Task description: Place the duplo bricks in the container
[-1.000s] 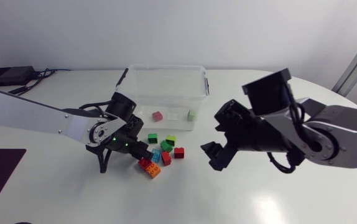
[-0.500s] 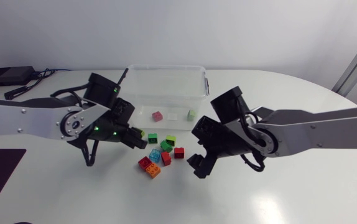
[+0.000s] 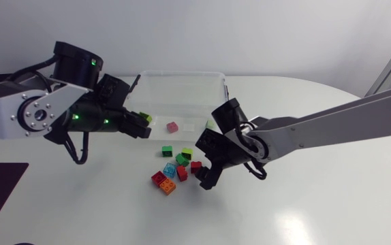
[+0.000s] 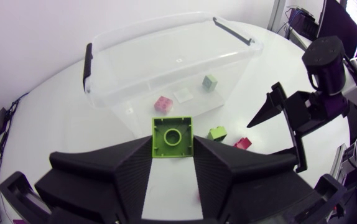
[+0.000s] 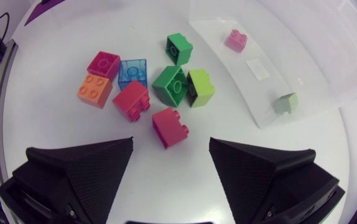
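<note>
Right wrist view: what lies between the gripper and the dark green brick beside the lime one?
That view shows only a red brick, just ahead of the open right gripper.

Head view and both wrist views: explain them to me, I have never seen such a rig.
Two robot arms work at a white table. The head view looks down from above; each wrist view comes from a camera on one arm, looking past its own gripper. The left gripper holds a lime-green brick near a clear container, which has a pink brick and a pale green one inside. The right gripper is open over loose bricks on the table.
</note>
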Available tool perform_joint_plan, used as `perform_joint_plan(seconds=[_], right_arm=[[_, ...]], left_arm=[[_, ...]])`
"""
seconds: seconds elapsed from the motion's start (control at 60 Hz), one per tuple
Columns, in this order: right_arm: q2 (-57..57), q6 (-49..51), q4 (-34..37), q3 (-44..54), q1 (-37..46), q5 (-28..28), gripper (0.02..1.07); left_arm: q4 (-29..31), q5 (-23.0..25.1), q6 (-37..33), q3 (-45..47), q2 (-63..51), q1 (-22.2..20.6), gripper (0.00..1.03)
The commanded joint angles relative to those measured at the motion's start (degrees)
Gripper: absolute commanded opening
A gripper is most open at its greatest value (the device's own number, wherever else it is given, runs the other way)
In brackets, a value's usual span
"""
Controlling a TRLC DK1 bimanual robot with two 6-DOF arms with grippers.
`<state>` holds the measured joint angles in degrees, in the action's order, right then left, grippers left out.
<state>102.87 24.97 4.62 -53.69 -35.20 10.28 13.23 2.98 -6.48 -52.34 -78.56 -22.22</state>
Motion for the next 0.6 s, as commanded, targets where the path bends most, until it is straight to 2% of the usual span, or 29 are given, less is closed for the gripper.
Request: perform_joint_plan(seconds=[0.0, 0.067, 0.217, 0.35, 0.5, 0.583], right_arm=[[2.9, 1.6, 0.8, -3.0, -0.3, 0.1, 0.87], [4.2, 1.7, 1.6, -4.2, -0.5, 0.1, 0.87], [5.1, 1.8, 3.2, -5.7, -0.6, 0.1, 0.79], [5.3, 2.2, 4.8, -6.4, -0.7, 0.0, 0.78], [6.2, 3.5, 6.8, -7.3, -1.0, -1.5, 0.65], [7.3, 3.8, 7.3, -7.5, -1.4, -2.3, 0.64]], left_arm=[[0.7, 0.7, -0.8, -4.3, -0.5, 0.5, 0.32], [1.0, 0.7, -0.8, -5.8, -1.2, 0.6, 0.32], [1.2, 0.7, -0.7, -9.5, -3.6, 0.9, 0.32], [0.3, 0.7, 0.0, -12.3, -5.3, 1.0, 0.32], [0.1, 0.7, 0.4, -14.7, -6.5, 0.9, 0.32], [0.1, 0.7, 0.6, -15.8, -6.9, 1.0, 0.32]])
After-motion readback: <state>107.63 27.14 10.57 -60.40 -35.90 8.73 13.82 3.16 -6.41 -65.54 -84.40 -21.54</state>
